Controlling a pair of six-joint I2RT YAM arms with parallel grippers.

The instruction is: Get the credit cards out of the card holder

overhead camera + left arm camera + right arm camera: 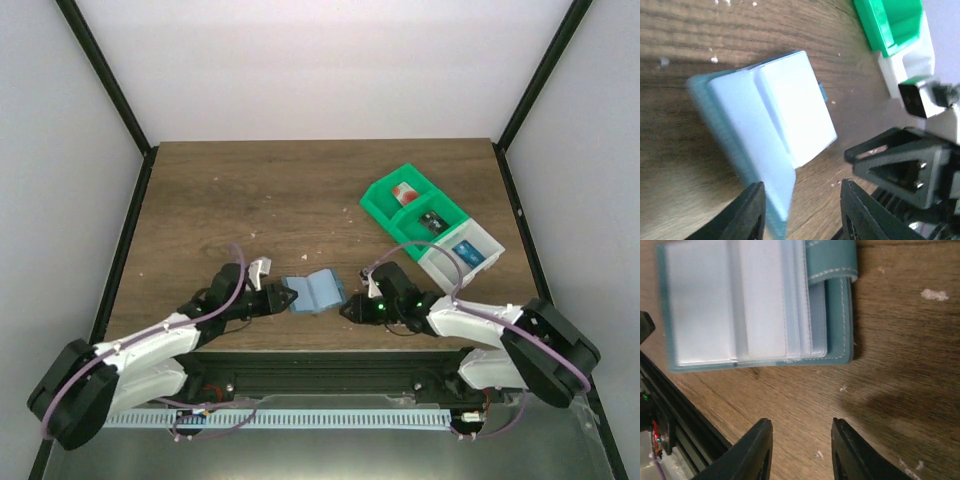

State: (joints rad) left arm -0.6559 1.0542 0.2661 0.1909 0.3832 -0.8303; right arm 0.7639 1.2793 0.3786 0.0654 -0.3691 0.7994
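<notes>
Both my claws are spread. My left claw [801,192] should pinch the holder [322,291] tight, so my right claw [801,427] can pull cards out.

The light-blue folding leather card holder [832,315] carries white stitching; beneath it the wooden table [250,190] is dark-brown grained; beyond it sit green-and-white plastic bins [380,208].

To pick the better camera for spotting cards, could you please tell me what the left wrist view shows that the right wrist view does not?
Only the left wrist: the green-and-white bin. Only the right wrist: the holder's clear sleeves and stitched strap. Both: the light-blue holder on the table, no card out.
</notes>
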